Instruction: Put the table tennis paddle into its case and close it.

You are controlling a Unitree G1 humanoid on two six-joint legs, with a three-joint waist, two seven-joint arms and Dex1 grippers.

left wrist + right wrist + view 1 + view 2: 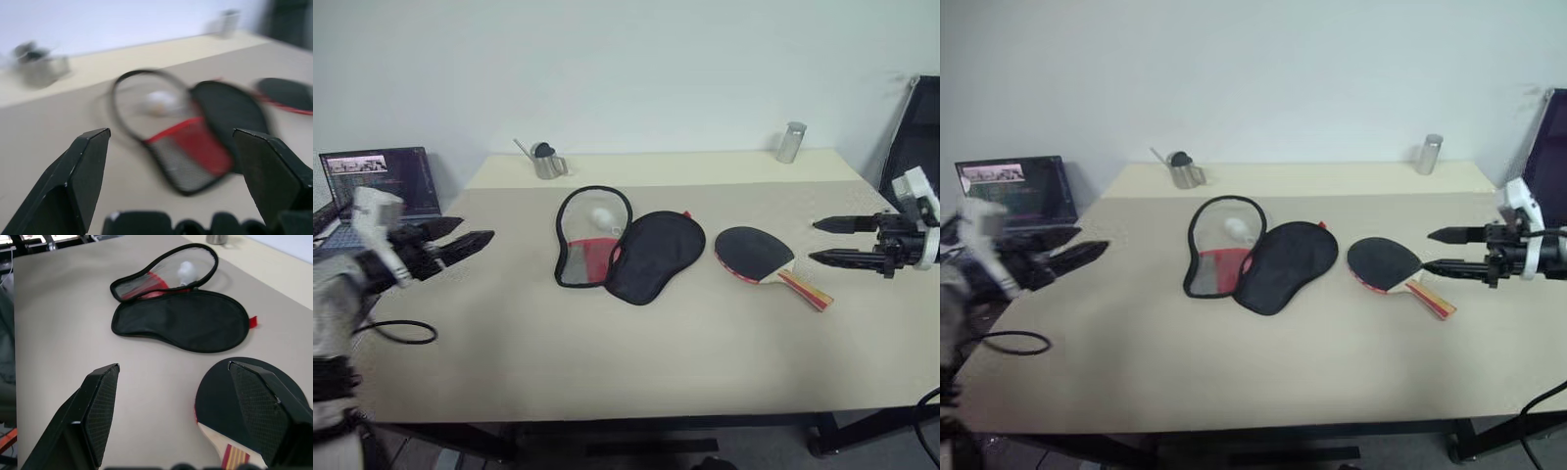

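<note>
The case [628, 248] lay unzipped and spread open mid-worktop [607, 362], the paddle [762, 257] just to its right. Both end effectors, left [453, 238] and right [829, 241], hovered empty with fingers apart.

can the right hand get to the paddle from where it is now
Probably yes. The right hand hovers open just beside the table tennis paddle, which lies flat on the table with nothing between them; the case lies apart from it.
</note>
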